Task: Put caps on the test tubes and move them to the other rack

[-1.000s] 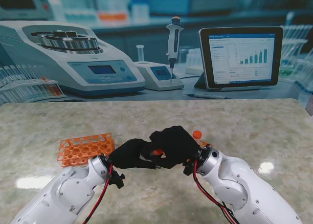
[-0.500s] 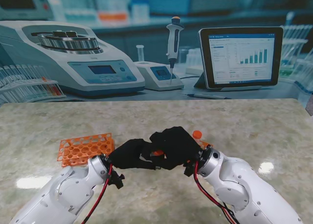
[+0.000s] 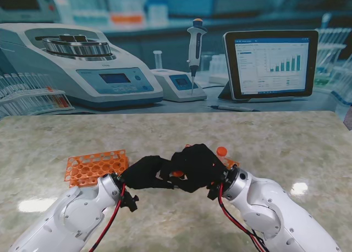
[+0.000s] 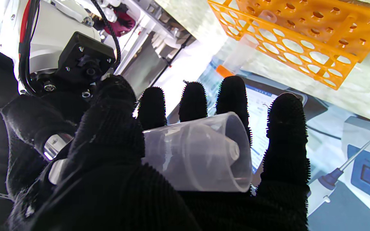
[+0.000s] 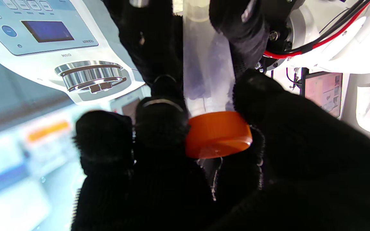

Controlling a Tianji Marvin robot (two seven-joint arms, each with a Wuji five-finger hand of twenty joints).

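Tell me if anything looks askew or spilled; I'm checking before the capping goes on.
Nothing stands out. The left hand holds the clear test tube, and the right hand grips the orange cap at the tube's end. No spill shows. The orange rack sits flat on the table.

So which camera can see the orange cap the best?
The right wrist view: the orange cap fills the middle, sitting on the clear tube between the right robot hand's fingers. The stand view shows only an orange speck between the robot hands. The left wrist view doesn't show it.

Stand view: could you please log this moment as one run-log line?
left hand: holds clear plastic test tube | right hand: holds orange screw cap on tube | orange rack: left
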